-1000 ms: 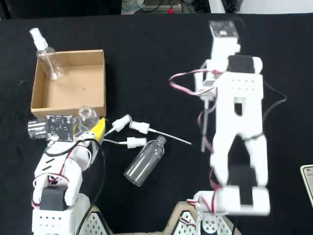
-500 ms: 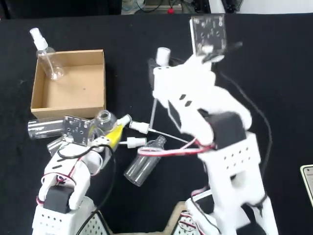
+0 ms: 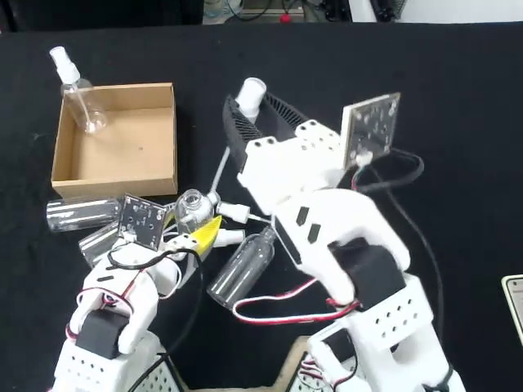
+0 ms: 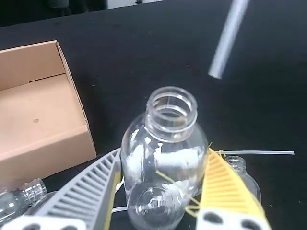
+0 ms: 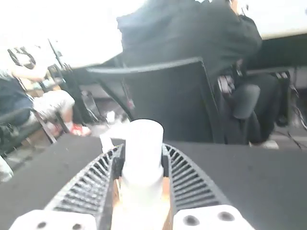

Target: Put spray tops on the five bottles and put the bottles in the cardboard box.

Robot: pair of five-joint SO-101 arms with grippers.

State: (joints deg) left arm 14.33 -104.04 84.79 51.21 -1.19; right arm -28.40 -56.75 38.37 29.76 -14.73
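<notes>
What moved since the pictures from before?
The right claw, clamping a spray top, swung left toward the open bottle. The left claw carried that bottle slightly right, away from the cardboard box. The box and the lying bottle stayed put.

A matte black table top (image 3: pixel 466 82) spans the high view. At its right edge lies a pale flat rectangular object with a dark border (image 3: pixel 515 300), perhaps a card, cut off by the frame. Beyond the far edge lie tangled dark cables (image 3: pixel 245 10) and a small red item (image 3: pixel 283 16). A black chair back (image 5: pixel 163 96) stands behind the table.
</notes>
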